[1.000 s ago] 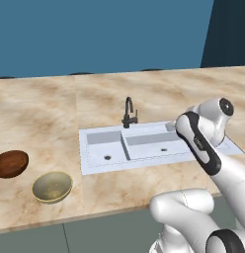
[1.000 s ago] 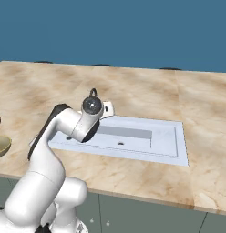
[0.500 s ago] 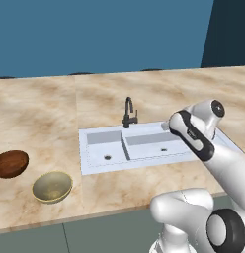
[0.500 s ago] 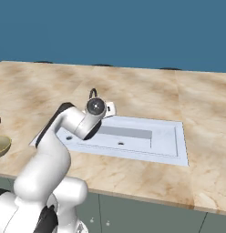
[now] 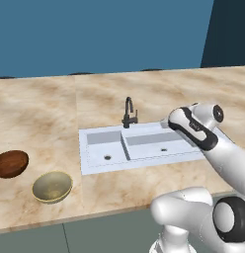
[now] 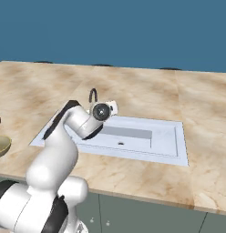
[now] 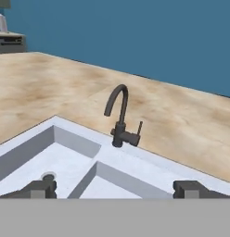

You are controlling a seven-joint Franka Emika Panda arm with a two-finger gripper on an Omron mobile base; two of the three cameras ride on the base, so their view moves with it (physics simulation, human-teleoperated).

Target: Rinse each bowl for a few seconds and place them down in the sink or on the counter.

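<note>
Beige marble counter (image 5: pixel 40 113) runs wide across the room, with a blue wall behind it. Two small bowls sit on the counter, well to the left of the sink. One is the brown bowl (image 5: pixel 11 164), dark and wood-like. Just beside it, nearer the front edge, is the gold bowl (image 5: pixel 52 187), pale and a bit dull. Both sit upright, and I cannot tell if they touch each other. From the right side, a bit of the gold bowl (image 6: pixel 1 145) peeks in at the left edge.

The white sink (image 5: pixel 95 147) is set into the counter and has two basins, a small one on the left and a bigger one on the right. Each basin has a little round drain. The dark curved faucet (image 5: pixel 128 113) stands at the back of the sink, between the two basins.

The white robot arm reaches over the right part of the sink. Its gripper (image 7: pixel 114 189) looks at the faucet (image 7: pixel 120 119) from above the basins. The two dark fingertips (image 7: pixel 41 189) stand far apart, wide open, and hold nothing.
</note>
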